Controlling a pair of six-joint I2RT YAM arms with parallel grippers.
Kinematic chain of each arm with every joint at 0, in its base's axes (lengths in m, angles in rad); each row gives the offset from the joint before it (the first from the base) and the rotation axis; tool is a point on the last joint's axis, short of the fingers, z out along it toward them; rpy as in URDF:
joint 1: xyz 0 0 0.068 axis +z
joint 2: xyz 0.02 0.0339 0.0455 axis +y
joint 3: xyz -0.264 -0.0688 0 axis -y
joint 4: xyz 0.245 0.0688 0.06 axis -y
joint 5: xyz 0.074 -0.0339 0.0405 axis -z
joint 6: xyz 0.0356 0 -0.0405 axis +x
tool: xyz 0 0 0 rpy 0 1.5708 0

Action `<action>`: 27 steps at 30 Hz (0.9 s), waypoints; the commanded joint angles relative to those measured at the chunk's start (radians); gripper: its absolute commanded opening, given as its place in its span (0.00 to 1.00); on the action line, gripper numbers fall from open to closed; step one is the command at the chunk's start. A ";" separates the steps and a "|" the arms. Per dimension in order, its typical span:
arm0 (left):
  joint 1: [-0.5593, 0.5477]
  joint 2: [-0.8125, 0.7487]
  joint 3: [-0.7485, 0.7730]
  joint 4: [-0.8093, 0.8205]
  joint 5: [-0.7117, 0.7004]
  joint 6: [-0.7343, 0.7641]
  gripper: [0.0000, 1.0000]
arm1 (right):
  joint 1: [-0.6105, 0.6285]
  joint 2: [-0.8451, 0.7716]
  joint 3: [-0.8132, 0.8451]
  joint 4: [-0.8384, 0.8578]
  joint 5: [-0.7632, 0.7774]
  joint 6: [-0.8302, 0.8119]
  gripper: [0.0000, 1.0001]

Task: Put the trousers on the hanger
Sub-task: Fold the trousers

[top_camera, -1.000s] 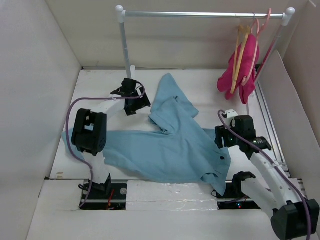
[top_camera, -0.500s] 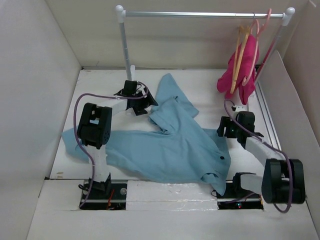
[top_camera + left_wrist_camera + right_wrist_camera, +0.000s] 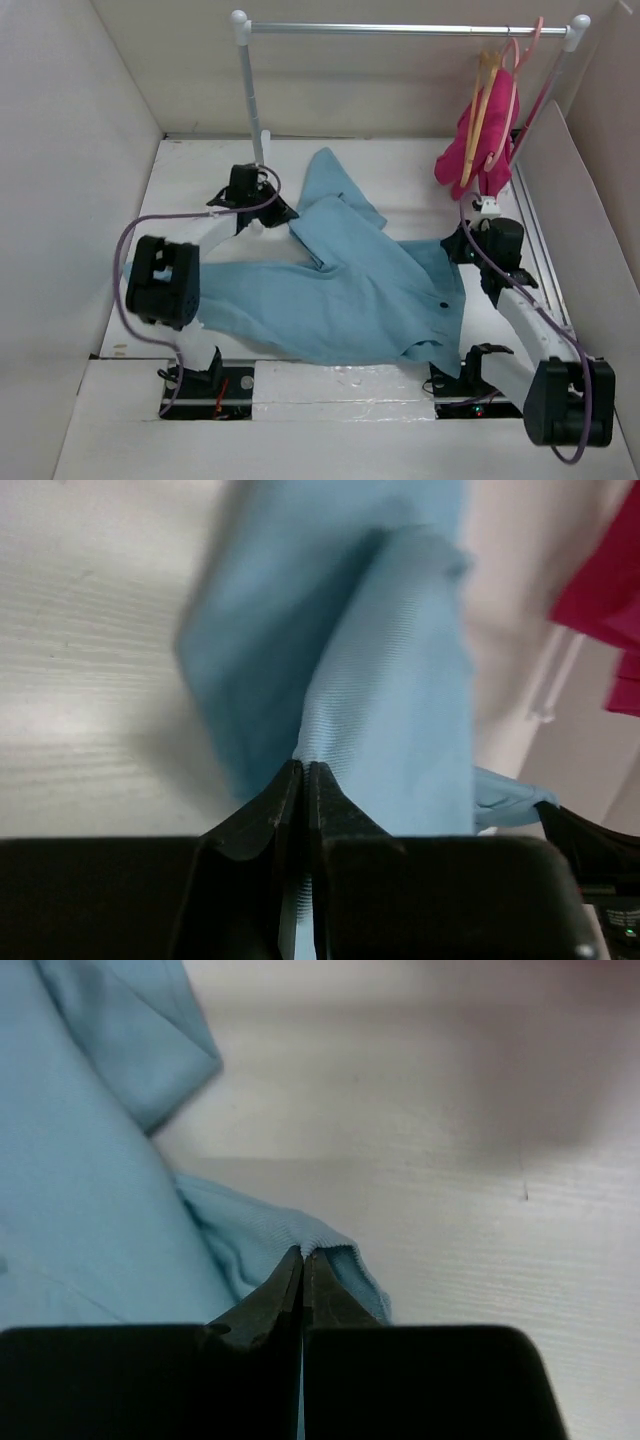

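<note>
Since a second ago, your trousers [image 3: 340, 295] are lying more stretched on the table [image 3: 190, 170]. You are gripping them at both sides: the left pincer [image 3: 303, 771] is clenched on a fold and the right pincer [image 3: 302, 1254] on an edge. The hanger [image 3: 481, 100] is hanging on the rail [image 3: 400, 29], well apart, so lifting and draping are still remaining.

left arm [image 3: 205, 232], right arm [image 3: 527, 318]: white links, black joints | purple cables [image 3: 120, 268] | fingers [image 3: 250, 822] apparently black

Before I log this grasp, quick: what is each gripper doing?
Left gripper: shut on the trousers.
Right gripper: shut on the trousers.
</note>
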 commanded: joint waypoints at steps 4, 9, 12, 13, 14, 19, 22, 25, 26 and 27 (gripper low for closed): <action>0.042 -0.450 0.087 -0.199 -0.191 0.064 0.00 | -0.003 -0.217 0.183 -0.258 -0.029 -0.082 0.00; -0.132 -0.570 0.373 -0.457 -0.511 0.240 0.00 | -0.013 -0.285 0.274 -0.366 0.084 -0.108 0.00; -0.320 -0.408 0.564 -0.569 -0.534 0.282 0.25 | -0.048 -0.251 0.296 -0.430 0.153 -0.140 0.00; -0.346 -0.356 0.598 -0.586 -0.481 0.277 0.39 | -0.070 -0.245 0.291 -0.430 0.164 -0.145 0.00; -0.382 -0.300 0.600 -0.600 -0.430 0.273 0.52 | -0.094 -0.233 0.285 -0.426 0.170 -0.152 0.00; -0.401 -0.104 0.468 -0.537 -0.333 0.266 0.82 | -0.180 -0.152 0.320 -0.415 0.233 -0.186 0.00; -0.377 -0.129 0.439 -0.531 -0.400 0.276 0.89 | -0.252 -0.073 0.332 -0.386 0.252 -0.200 0.00; -0.329 -0.238 0.348 -0.487 -0.578 0.260 0.86 | -0.302 -0.015 0.337 -0.340 0.194 -0.199 0.00; -0.309 -0.272 0.312 -0.439 -0.603 0.254 0.85 | -0.311 -0.007 0.351 -0.340 0.187 -0.206 0.00; -0.282 -0.330 0.238 -0.419 -0.616 0.228 0.83 | -0.311 0.002 0.363 -0.343 0.192 -0.212 0.00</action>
